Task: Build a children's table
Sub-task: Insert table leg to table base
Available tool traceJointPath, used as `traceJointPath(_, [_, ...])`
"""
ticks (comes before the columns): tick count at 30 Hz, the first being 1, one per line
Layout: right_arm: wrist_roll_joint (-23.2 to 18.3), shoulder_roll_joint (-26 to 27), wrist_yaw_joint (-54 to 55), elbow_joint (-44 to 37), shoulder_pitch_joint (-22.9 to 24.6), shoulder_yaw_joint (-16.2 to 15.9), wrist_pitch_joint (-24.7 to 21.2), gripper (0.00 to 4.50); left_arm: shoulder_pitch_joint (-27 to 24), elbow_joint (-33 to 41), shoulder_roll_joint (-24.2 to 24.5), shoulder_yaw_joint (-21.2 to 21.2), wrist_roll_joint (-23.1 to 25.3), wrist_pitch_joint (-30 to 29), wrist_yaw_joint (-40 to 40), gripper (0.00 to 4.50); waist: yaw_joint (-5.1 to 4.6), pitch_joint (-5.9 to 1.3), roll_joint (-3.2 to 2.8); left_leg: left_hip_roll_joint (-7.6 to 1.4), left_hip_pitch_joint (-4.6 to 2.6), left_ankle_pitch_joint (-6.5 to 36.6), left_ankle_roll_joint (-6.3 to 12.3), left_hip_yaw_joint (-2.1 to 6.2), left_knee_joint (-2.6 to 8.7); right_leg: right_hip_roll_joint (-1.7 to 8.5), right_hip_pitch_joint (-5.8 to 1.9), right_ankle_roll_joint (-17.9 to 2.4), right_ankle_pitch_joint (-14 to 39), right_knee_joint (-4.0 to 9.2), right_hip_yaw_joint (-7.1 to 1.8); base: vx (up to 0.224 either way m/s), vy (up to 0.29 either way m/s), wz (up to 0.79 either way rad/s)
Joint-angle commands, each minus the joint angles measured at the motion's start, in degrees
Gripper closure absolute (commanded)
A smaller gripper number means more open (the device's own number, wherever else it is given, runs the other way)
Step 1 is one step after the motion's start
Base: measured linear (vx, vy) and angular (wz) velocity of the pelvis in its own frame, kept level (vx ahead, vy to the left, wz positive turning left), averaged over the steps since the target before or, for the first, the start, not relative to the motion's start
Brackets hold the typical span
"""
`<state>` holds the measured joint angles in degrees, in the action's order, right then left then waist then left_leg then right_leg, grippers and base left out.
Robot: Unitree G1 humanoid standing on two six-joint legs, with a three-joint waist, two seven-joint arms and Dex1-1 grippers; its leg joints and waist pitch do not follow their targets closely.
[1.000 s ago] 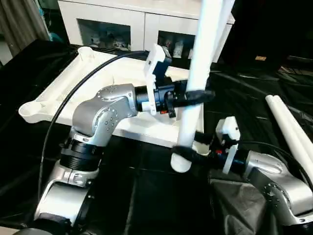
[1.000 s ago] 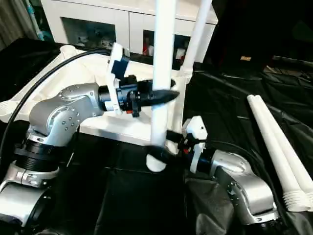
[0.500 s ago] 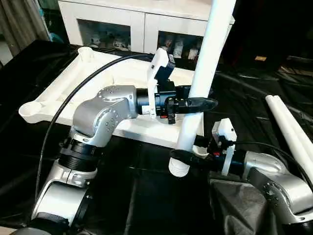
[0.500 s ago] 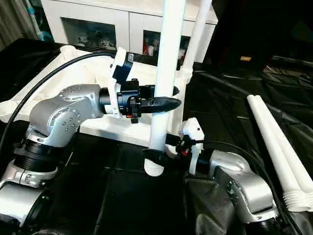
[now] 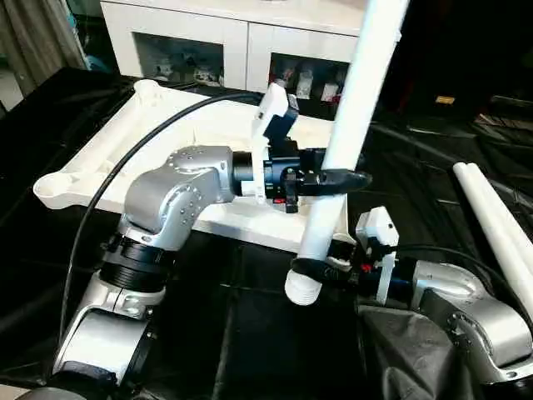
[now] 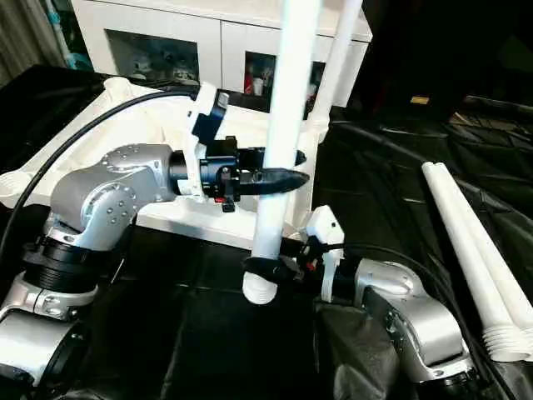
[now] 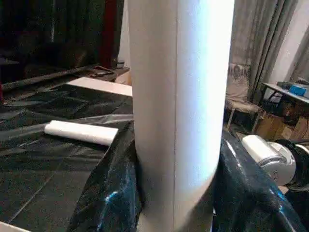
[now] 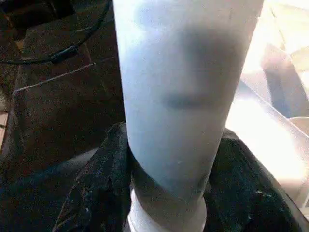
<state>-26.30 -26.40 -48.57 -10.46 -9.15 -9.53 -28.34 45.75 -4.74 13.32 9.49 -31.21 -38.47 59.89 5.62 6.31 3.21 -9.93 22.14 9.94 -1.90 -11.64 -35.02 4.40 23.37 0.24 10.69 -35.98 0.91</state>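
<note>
Between both pincers, leg (image 5: pixel 346 133) upright, left pincer (image 5: pixel 333 179) above right pincer (image 5: pixel 312 271)

Both arms consist of rounded brushed-silver housings joined by black ribbed rotary collars. Small dark screw heads ring the circular covers on the left arm's elbow housing (image 5: pixel 171 200). A black cable (image 5: pixel 125 162) runs in an arc along the left arm to the wrist. Each wrist carries a white angular camera bracket (image 5: pixel 277 112) with small red details beneath. The left tool (image 5: pixel 337 177) and the right tool (image 5: pixel 312 271) have glossy black tapered fingers.
</note>
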Motion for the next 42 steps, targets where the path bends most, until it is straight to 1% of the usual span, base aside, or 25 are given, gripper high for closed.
traceJointPath(1, [1.4,-0.7,-0.3,0.4,0.6,-1.3,0.3,2.62,2.2,1.3,0.1,0.0,0.0,0.5,0.5,2.80,0.22,-5.35,-0.09,-2.84,-1.35,9.3,0.71,1.48,4.04,3.52,-2.71,-13.5,8.7,3.91,-1.72,0.000,0.000,0.00])
traceJointPath(3, [0.8,-0.5,-0.3,0.0,0.7,-0.9,-0.2,2.64,2.2,1.3,0.2,0.0,0.1,0.7,0.8,2.80,0.21,-5.43,-0.22,-2.84,-1.40,9.2,0.67,1.48,4.03,3.50,-2.73,-13.5,8.7,3.91,-1.73,0.000,0.000,0.00])
traceJointPath(4, [0.6,-0.5,-0.3,0.0,0.7,-0.9,-0.4,2.10,2.3,1.3,0.2,0.0,0.1,0.7,0.8,2.80,0.21,-5.43,-0.22,-2.84,-1.40,9.2,0.67,1.48,4.03,3.50,-2.73,-13.5,8.7,3.91,-1.73,0.000,0.000,0.00])
traceJointPath(5, [0.4,-0.5,-0.3,-0.7,0.7,-0.6,-0.8,2.10,2.5,1.1,0.3,0.0,-0.1,0.8,1.3,2.80,0.22,-5.56,-0.50,-2.84,-1.42,9.0,0.69,1.51,3.99,3.47,-2.80,-13.7,8.2,3.79,-1.73,0.000,0.000,0.00])
traceJointPath(6, [0.5,-0.5,-0.2,-0.7,0.7,-0.6,-0.7,1.96,2.5,1.1,0.3,0.0,-0.1,0.8,1.3,2.80,0.16,-5.53,-0.39,-2.84,-1.41,9.1,0.68,1.49,4.01,3.44,-2.77,-13.7,8.1,3.85,-1.71,0.000,0.000,0.00])
traceJointPath(7, [1.2,-0.7,-0.1,-0.9,0.7,-0.8,-0.2,1.94,2.6,1.0,0.3,0.1,-0.2,0.9,1.5,2.80,0.17,-5.57,-0.29,-2.82,-1.37,9.0,0.71,1.47,3.98,3.44,-2.83,-13.7,7.9,3.84,-1.71,0.000,0.000,0.00])
traceJointPath(8, [1.4,-0.8,-0.1,-0.8,0.7,-0.8,-0.1,1.87,2.7,0.9,0.3,0.2,-0.2,0.9,1.6,2.80,0.21,-5.59,-0.35,-2.82,-1.39,8.8,0.75,1.46,3.95,3.43,-2.78,-13.9,7.6,3.78,-1.71,0.000,0.000,0.00])
traceJointPath(9, [1.4,-0.8,-0.1,-0.8,0.7,-0.8,-0.1,1.83,2.7,0.9,0.2,0.2,-0.2,0.9,1.6,2.80,0.20,-5.69,-0.67,-2.81,-1.42,8.8,0.67,1.51,3.92,3.43,-2.80,-14.0,7.4,3.71,-1.70,0.000,0.000,0.00])
traceJointPath(10, [1.5,-0.9,-0.1,-0.7,0.7,-0.7,0.0,1.81,2.8,0.8,0.2,0.3,-0.3,1.0,1.9,2.80,0.14,-5.73,-0.66,-2.78,-1.42,8.8,0.66,1.47,3.90,3.39,-2.84,-14.0,7.2,3.75,-1.69,0.000,0.000,0.00])
traceJointPath(11, [1.5,-0.9,-0.2,-0.5,0.7,-0.5,0.1,1.81,2.8,0.8,0.1,0.5,-0.3,1.1,2.1,2.80,0.15,-5.68,-0.48,-2.76,-1.34,9.2,0.79,1.47,3.89,3.45,-2.93,-14.0,8.0,3.85,-1.72,0.000,0.000,0.00])
traceJointPath(13, [1.4,-0.8,-0.2,-0.4,0.7,-0.4,0.1,1.81,2.8,0.7,-0.1,0.6,-0.2,1.2,2.2,2.80,0.16,-5.79,-0.46,-2.77,-1.29,9.2,0.82,1.47,3.87,3.48,-2.97,-13.8,8.5,3.87,-1.73,0.000,0.000,0.00])
traceJointPath(19, [1.2,0.3,0.2,-0.1,0.2,0.0,0.3,1.81,2.9,0.8,-0.3,0.8,-0.4,0.8,2.7,2.80,0.16,-5.70,-0.66,-2.78,-1.36,10.2,0.47,1.55,3.93,3.45,-2.78,-13.4,10.2,4.02,-1.70,0.000,0.000,0.00])
traceJointPath(20, [1.2,0.5,0.3,0.0,0.0,0.0,0.3,1.81,3.0,0.8,-0.3,0.8,-0.5,0.7,2.8,2.80,0.10,-5.61,-0.88,-2.78,-1.35,10.8,0.26,1.57,3.99,3.41,-2.68,-13.3,10.7,4.12,-1.69,0.000,0.000,0.00])
traceJointPath(22, [1.2,0.7,0.3,0.1,-0.2,0.0,0.3,1.81,3.0,0.7,-0.4,0.8,-0.5,0.6,2.8,2.80,0.08,-5.60,-0.75,-2.78,-1.37,11.1,0.10,1.60,4.01,3.43,-2.71,-13.3,10.9,4.13,-1.68,0.000,0.000,0.00])
traceJointPath(24, [1.1,1.0,0.3,0.2,-0.2,-0.1,0.4,2.11,3.0,0.6,-0.7,0.8,-0.6,0.6,2.8,2.80,0.07,-5.57,-0.81,-2.79,-1.38,11.3,-0.08,1.61,4.05,3.39,-2.67,-13.2,11.0,4.15,-1.69,0.000,0.000,0.00])
traceJointPath(27, [0.7,1.3,0.1,0.2,-0.1,0.0,0.5,2.23,2.9,0.5,-0.8,0.8,-0.5,0.7,2.8,2.80,0.09,-5.60,-0.84,-2.81,-1.42,11.3,-0.10,1.60,4.03,3.43,-2.66,-13.3,10.8,4.16,-1.70,0.000,0.000,0.00])
traceJointPath(29, [0.7,1.2,-0.1,0.3,0.1,0.1,0.5,2.53,2.8,0.3,-0.7,0.9,-0.2,0.9,2.9,2.80,0.09,-5.65,-0.85,-2.78,-1.41,11.0,0.00,1.60,4.01,3.40,-2.71,-13.3,10.2,4.09,-1.68,0.000,0.000,0.00])
traceJointPath(34, [0.9,1.2,-0.3,0.2,0.4,0.3,0.6,2.62,2.7,0.4,-0.5,0.7,-0.4,0.7,2.9,2.80,0.11,-5.71,-0.84,-2.77,-1.35,10.6,0.20,1.62,4.00,3.41,-2.79,-13.5,9.6,4.00,-1.65,0.000,0.000,0.00])
traceJointPath(35, [0.9,1.3,-0.1,0.1,0.5,0.5,0.8,2.62,2.8,-0.1,-0.7,0.2,-0.8,0.1,2.6,2.45,0.12,-5.75,-0.88,-2.78,-1.35,10.4,0.21,1.62,3.98,3.41,-2.80,-13.7,9.1,3.92,-1.65,0.000,0.000,0.00])
traceJointPath(36, [0.9,1.3,-0.1,0.1,0.5,0.5,0.8,2.62,2.8,-0.1,-0.7,0.2,-0.8,0.1,2.6,2.24,0.13,-5.76,-0.87,-2.75,-1.35,10.3,0.27,1.60,3.95,3.37,-2.79,-13.7,8.9,3.91,-1.65,0.000,0.000,0.00])
traceJointPath(37, [0.8,1.6,0.3,0.0,0.7,0.8,1.0,2.62,2.8,-0.4,-0.9,-0.3,-1.4,-0.7,2.2,2.10,0.12,-5.76,-0.87,-2.76,-1.37,10.3,0.33,1.57,3.94,3.37,-2.77,-13.8,8.7,3.89,-1.66,0.000,0.000,0.00])
traceJointPath(38, [0.5,2.1,0.9,-0.2,0.9,1.6,1.3,2.63,2.7,-1.0,-1.6,-1.4,-2.4,-1.5,1.3,2.10,0.06,-5.68,-0.80,-2.72,-1.33,10.4,0.39,1.54,3.93,3.38,-2.73,-13.9,8.8,3.94,-1.66,0.000,0.000,0.00])
traceJointPath(39, [0.5,2.2,0.9,-0.2,0.9,1.6,1.3,2.63,2.7,-1.0,-1.6,-1.4,-2.4,-1.5,1.3,2.08,0.10,-5.69,-0.84,-2.72,-1.31,10.5,0.36,1.55,3.93,3.42,-2.75,-14.0,9.0,3.91,-1.65,0.000,0.000,0.00])
traceJointPath(41, [-0.9,4.0,3.1,-0.4,1.2,4.1,2.1,2.64,2.0,-2.0,-2.9,-3.0,-2.8,0.5,0.3,1.78,0.11,-5.66,-0.80,-2.78,-1.37,11.3,0.06,1.64,4.01,3.50,-2.71,-13.9,10.2,4.12,-1.60,0.000,0.000,0.00])
traceJointPath(42, [-3.2,6.4,5.9,-0.8,1.1,7.6,2.6,2.64,0.9,-3.6,-5.7,-5.5,-2.8,4.9,-2.6,1.78,0.06,-5.56,-0.70,-2.78,-1.30,11.4,0.22,1.54,4.04,3.52,-2.71,-13.9,10.4,4.29,-1.70,0.000,0.000,0.00])
